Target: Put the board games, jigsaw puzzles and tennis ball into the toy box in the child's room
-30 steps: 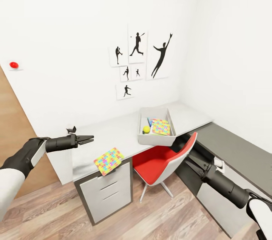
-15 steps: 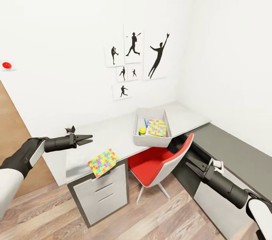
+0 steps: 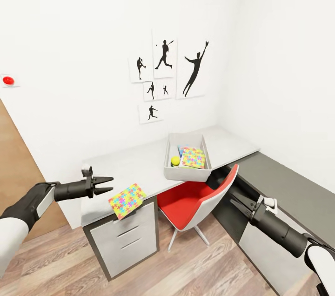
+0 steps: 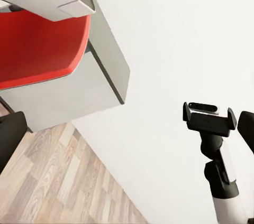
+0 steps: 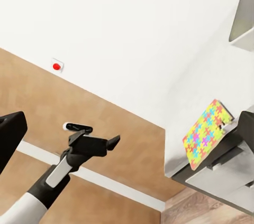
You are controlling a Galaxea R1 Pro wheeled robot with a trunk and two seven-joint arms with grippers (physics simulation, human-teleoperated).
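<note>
The toy box [image 3: 179, 174], a grey open bin, stands on the pale table [image 3: 135, 165] near its front edge. Inside lie the yellow-green tennis ball [image 3: 175, 160] and a colourful jigsaw puzzle [image 3: 193, 157]; a blue board game shows partly under the puzzle. A second jigsaw puzzle [image 3: 127, 200] [image 5: 206, 134] overhangs the table's front left corner. My left gripper [image 3: 107, 184] [image 5: 112, 142] hovers open just left of that puzzle, holding nothing. My right gripper [image 3: 235, 202] is open and empty, low beside the chair. The other board games and the bed are out of view.
A red chair [image 3: 195, 200] is pushed under the table below the toy box. Drawers [image 3: 125, 240] fill the table's left end. The dark grey side unit [image 3: 288, 189] runs along the right wall. A wooden door [image 3: 18, 170] is at left.
The view swung a little to the right a second ago, then held. My left gripper has dropped slightly and its fingers are spread wider. The right gripper barely moved.
</note>
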